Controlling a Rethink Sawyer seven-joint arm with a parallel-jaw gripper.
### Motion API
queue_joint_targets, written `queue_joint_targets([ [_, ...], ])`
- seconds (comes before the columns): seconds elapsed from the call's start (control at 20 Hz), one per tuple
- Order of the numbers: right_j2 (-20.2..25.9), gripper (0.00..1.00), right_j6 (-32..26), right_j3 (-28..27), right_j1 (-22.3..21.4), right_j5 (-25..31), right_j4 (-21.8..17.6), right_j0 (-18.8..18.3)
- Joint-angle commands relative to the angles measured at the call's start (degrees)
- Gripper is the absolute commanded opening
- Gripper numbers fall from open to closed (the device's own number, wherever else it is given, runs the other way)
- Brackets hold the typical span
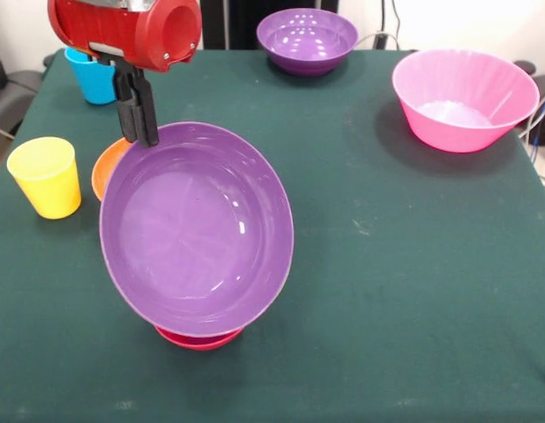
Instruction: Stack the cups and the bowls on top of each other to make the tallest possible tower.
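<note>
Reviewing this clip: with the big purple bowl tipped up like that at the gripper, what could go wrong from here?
1. The large purple bowl hangs steeply tilted from its rim at the gripper; it may slip or swing.
2. The red bowl below it is mostly hidden and much smaller, so a landing there could sit off-centre and topple.
3. The orange bowl lies right beside the rim and could be knocked.

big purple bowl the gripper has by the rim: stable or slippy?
Purple bowl looks glossy, so probably slippery. The fingers pinch only its top rim and it hangs tilted, so it may swing. It seems thin, rigid and likely light.
</note>
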Motion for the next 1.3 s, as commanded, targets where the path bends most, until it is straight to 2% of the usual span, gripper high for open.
queue_joint_targets([
  [0.05, 5.4, 0.0, -6.0, 4.8, 0.6, -0.4, -2.9, 0.6],
  [0.5, 4.8, 0.0, -6.0, 4.9, -0.2, -1.2, -4.1, 0.9],
  [1.3, 3.3, 0.0, -5.1, 3.3, -1.2, 2.6, -4.8, 2.0],
])
